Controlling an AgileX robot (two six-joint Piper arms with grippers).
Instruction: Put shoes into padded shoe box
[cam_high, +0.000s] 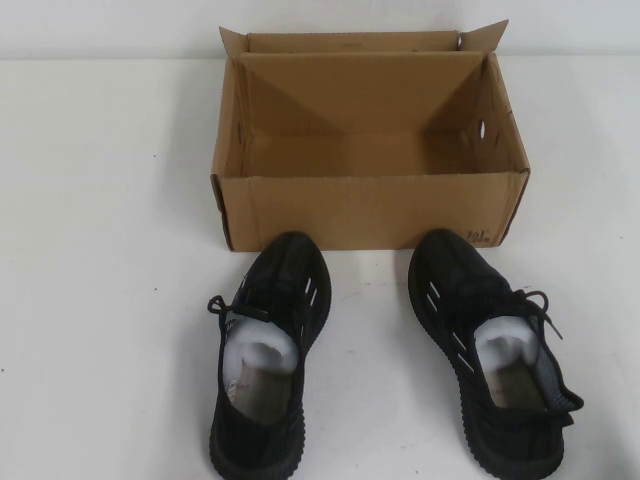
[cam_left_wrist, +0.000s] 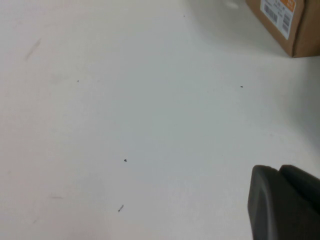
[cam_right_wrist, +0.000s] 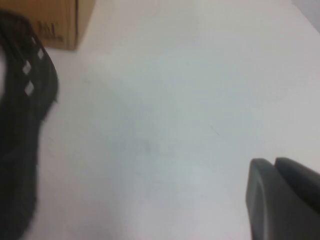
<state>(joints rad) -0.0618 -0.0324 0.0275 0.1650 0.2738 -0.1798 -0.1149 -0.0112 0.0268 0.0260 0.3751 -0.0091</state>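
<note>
Claw positions first: the left claw (cam_left_wrist: 285, 202) hangs over bare desk (cam_left_wrist: 125, 125) off the box's left side, the right claw (cam_right_wrist: 282, 197) over desk beside the right shoe; both are closed.

Shoes: left shoe (cam_high: 268, 350) and right shoe (cam_high: 490, 350) lie on the desk at 6 o'clock of the padded shoe box (cam_high: 370, 210), near its front wall, long axes toward 12, toes boxward, the right skewed to 11.

Risks:
- Toe catching the front wall.
- Soft knit collar slipping from the grip.

White table (cam_high: 100, 250) runs back to a pale wall (cam_high: 100, 25).
</note>
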